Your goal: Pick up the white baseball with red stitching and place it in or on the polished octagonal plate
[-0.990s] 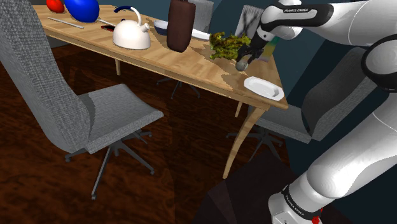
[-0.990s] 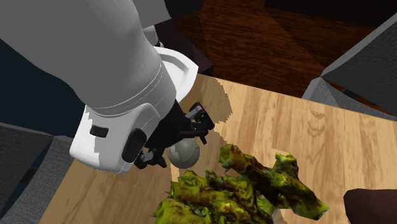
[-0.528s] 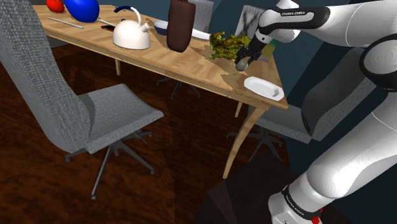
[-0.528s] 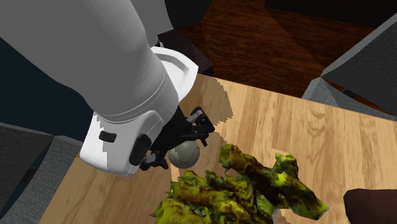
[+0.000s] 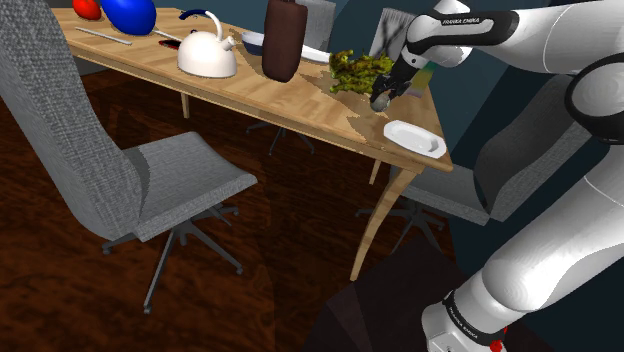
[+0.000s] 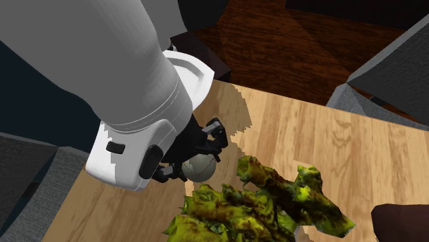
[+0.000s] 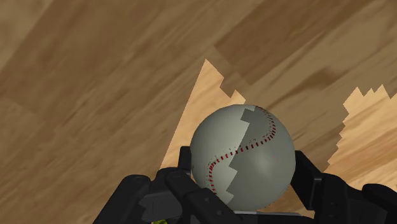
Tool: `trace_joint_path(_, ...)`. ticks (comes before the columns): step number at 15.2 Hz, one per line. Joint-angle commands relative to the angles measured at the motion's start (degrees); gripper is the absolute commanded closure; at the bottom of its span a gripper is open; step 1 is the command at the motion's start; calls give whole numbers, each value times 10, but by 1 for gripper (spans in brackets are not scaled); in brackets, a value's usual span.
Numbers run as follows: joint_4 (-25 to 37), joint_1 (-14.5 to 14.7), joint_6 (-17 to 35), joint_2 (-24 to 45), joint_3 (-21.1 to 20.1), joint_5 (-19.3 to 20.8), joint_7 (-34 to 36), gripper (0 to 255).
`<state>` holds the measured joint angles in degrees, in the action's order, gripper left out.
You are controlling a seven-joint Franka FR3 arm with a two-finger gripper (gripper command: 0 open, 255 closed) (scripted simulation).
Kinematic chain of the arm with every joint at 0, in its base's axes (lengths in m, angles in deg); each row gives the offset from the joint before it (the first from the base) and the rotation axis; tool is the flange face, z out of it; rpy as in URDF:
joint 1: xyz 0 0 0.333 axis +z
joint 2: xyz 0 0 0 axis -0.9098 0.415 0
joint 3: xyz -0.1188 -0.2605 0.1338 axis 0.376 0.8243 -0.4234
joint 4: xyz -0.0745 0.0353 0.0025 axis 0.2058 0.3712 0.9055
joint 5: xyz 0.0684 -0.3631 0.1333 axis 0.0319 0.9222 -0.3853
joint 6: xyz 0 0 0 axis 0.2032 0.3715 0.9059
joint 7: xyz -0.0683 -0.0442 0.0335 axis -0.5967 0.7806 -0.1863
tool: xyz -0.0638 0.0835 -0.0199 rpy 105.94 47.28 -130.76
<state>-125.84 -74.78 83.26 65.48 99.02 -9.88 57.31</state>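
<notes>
The baseball (image 7: 243, 159), greyish white with red stitching, rests on the wooden table (image 5: 250, 92) near its end. My black gripper (image 7: 245, 175) reaches down over it, and both fingers (image 7: 186, 167) press against its sides. In the shoulder view the gripper (image 5: 383, 97) covers the baseball (image 5: 381, 102) just beside the leafy clump. The second exterior view has the baseball (image 6: 200, 167) between the jaws of the gripper (image 6: 194, 159). The white octagonal plate (image 5: 414, 137) lies at the table's corner, a short way from the ball toward the stand, and its rim (image 6: 199, 72) peeks out behind my wrist.
A green-brown leafy clump (image 5: 358, 70) (image 6: 268, 199) lies right next to the ball. Further along the table stand a dark brown jar (image 5: 283, 40), a white kettle (image 5: 208, 55) and a blue object (image 5: 128, 12). Grey chairs (image 5: 130, 170) surround the table above a dark wood floor.
The hand sank a little onto the ball, then the fingers drew in from wide apart until they met the ball's sides. The ball has stayed in place.
</notes>
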Motion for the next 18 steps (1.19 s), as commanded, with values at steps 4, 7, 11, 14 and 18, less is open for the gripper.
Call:
trace_joint_path(4, 0, 0, 0, 0, 0, 0, 0, 255)
trace_joint_path(7, 21, 0, -23, -1, 0, 2, 4, 255)
trace_joint_path(11, 52, -1, -53, -1, 1, 5, 9, 255)
trace_joint_path(14, 77, -1, -76, 0, 1, 6, 12, 255)
trace_joint_path(18, 112, -2, -108, 4, 2, 7, 16, 255)
